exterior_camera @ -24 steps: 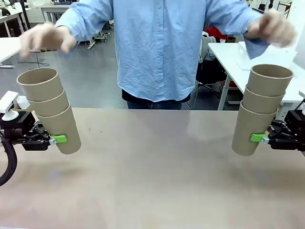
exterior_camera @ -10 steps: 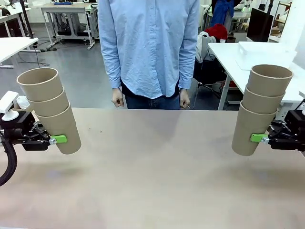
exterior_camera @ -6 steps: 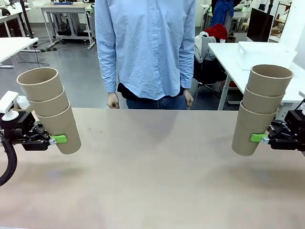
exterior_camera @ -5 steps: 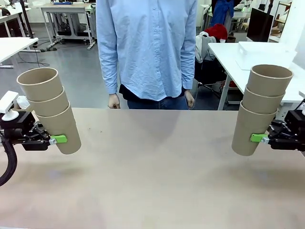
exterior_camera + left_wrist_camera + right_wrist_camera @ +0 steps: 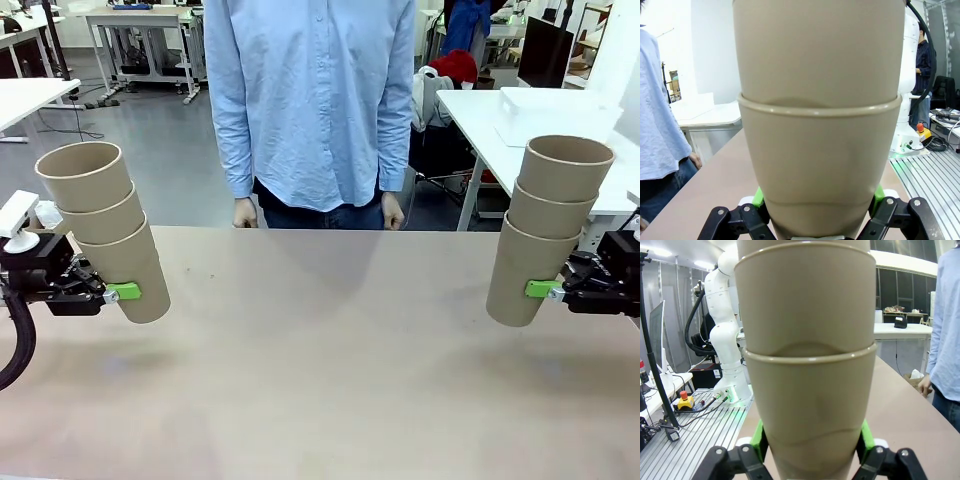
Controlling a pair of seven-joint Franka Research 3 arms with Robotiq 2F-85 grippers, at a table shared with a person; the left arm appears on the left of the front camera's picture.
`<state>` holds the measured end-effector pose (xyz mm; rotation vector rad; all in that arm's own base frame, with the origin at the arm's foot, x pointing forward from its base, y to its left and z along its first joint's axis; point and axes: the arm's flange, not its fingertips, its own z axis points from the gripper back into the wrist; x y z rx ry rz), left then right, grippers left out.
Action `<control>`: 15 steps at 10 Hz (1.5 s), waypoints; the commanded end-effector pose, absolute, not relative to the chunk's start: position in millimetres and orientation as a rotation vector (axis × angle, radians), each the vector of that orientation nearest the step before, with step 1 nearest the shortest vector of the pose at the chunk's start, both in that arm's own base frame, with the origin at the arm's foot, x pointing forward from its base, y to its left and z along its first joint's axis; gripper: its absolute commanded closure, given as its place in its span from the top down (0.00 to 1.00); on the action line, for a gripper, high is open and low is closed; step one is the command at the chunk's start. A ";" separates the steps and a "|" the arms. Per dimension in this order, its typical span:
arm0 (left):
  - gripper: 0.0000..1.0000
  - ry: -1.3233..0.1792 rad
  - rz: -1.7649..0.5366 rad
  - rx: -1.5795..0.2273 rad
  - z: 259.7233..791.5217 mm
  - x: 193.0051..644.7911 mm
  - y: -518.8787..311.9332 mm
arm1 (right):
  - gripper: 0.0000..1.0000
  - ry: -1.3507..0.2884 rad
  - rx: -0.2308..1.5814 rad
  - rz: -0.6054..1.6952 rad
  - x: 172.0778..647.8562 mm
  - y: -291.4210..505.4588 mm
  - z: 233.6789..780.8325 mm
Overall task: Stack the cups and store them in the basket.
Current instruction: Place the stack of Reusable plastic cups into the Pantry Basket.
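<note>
Tan tapered cups (image 5: 105, 230) nest in threes, gripped by left claw (image 5: 128, 291) and right claw (image 5: 535, 289).

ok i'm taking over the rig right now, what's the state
Left gripper shut on left stack of three cups, tilted, above the table.
Right gripper shut on right stack of three cups, likewise.
Person at the far side, hands down.
Done: two stacks of three.
Left: join them into one stack, store it in the basket.
</note>
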<state>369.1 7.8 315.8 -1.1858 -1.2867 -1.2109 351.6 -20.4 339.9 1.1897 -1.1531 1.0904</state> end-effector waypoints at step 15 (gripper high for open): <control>0.86 -1.313 -1.204 -1.186 319.5 370.4 7.9 | 0.85 -1.158 1.186 1.100 352.7 -17.7 343.6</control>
